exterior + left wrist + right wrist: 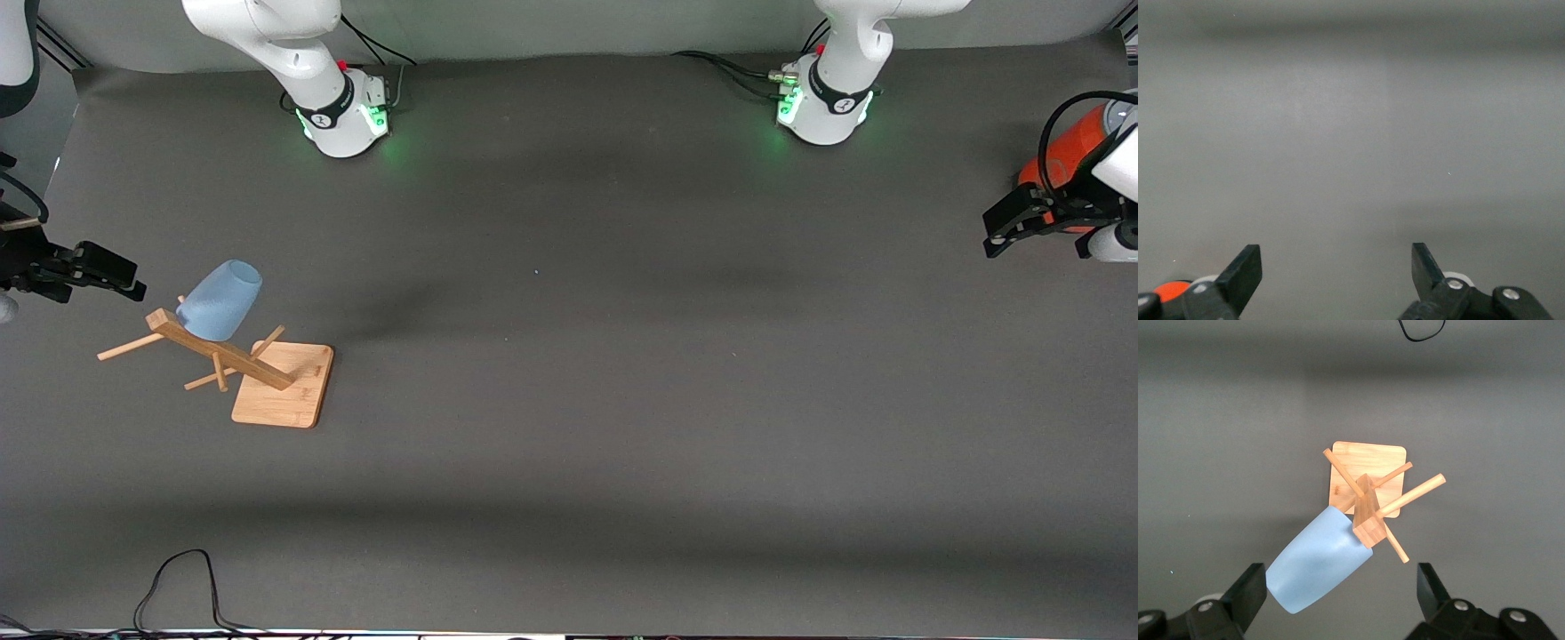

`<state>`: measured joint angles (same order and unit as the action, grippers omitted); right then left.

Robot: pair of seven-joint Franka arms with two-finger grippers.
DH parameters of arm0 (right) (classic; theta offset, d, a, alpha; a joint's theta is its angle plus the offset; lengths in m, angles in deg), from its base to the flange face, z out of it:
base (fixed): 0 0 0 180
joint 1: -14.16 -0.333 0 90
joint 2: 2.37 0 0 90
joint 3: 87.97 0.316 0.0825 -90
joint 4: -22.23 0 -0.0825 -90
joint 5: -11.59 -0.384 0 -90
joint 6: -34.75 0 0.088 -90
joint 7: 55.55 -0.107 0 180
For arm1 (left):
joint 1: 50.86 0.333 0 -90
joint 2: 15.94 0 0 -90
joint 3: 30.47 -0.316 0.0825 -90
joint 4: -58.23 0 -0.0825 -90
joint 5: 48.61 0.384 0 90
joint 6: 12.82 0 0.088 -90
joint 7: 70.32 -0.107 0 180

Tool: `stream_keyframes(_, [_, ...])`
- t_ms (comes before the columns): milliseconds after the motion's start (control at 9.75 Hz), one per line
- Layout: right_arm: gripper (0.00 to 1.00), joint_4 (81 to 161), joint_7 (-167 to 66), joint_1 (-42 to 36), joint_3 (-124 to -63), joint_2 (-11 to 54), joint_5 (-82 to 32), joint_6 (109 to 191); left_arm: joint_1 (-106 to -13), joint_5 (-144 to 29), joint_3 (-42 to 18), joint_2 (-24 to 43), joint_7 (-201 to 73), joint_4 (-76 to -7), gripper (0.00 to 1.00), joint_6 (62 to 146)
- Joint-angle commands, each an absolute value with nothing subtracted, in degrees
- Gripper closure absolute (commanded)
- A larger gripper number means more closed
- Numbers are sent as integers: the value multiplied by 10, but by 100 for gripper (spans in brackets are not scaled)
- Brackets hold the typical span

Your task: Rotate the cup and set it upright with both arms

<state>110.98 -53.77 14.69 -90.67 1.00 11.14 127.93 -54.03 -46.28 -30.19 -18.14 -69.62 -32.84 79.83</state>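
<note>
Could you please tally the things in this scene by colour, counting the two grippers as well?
Pale blue: 1, the cup hung mouth-down on a peg
Light wood: 1, the rack holding it
Orange: 1, the cylinder at the left arm's end of the table
Black: 2, the left gripper and right gripper, both open and empty
Total: 5

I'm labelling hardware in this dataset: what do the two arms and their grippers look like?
Both arms are glossy white with dark grey joint bands; the right arm's base and left arm's base glow green, with black cables trailing off. The right gripper and left gripper are black, two-fingered, with silver screws.
</note>
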Motion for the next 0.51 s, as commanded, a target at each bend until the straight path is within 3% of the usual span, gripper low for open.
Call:
stream_keyframes(0, [0, 1110, -548, 150, -899, 8, 118, 1284, -540, -457, -300, -180, -694, -317, 0, 788])
stream_keyframes(410, [0, 1117, -550, 134, -897, -3, 115, 1268, -539, -455, -301, -179, -696, -318, 0, 790])
